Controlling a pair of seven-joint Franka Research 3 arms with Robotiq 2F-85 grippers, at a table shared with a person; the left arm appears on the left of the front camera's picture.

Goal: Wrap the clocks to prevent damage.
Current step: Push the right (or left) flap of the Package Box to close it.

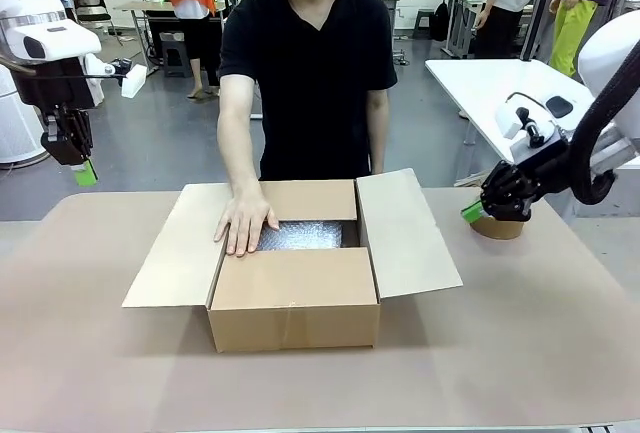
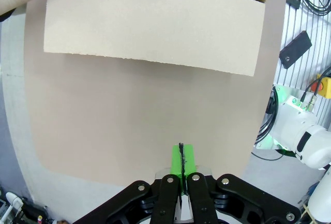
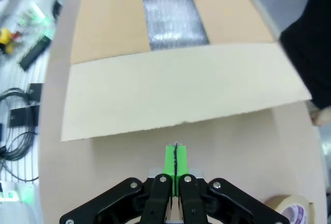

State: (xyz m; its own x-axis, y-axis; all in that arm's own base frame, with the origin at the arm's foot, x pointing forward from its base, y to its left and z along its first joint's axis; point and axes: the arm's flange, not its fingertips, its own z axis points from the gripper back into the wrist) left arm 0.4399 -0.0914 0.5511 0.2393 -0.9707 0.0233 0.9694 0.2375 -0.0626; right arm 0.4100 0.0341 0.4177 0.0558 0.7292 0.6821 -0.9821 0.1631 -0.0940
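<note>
An open cardboard box point(image 1: 295, 298) stands mid-table with its side flaps spread. Bubble wrap point(image 1: 300, 236) shows in the gap between its two inner flaps, also in the right wrist view point(image 3: 173, 19). The clocks are hidden. A person's hand point(image 1: 243, 221) presses flat across the left end of the gap. My left gripper point(image 1: 85, 173) hangs shut and empty above the left part of the table, its green pads together point(image 2: 182, 157). My right gripper point(image 1: 472, 213) is shut and empty, well above the table just right of the box's right flap point(image 3: 176, 89).
A roll of brown tape point(image 1: 497, 227) lies on the table point(image 1: 550, 343) right behind my right gripper, seen at the corner of the right wrist view point(image 3: 289, 208). The box's left flap point(image 2: 155, 27) lies ahead of the left gripper. Bare tabletop surrounds the box.
</note>
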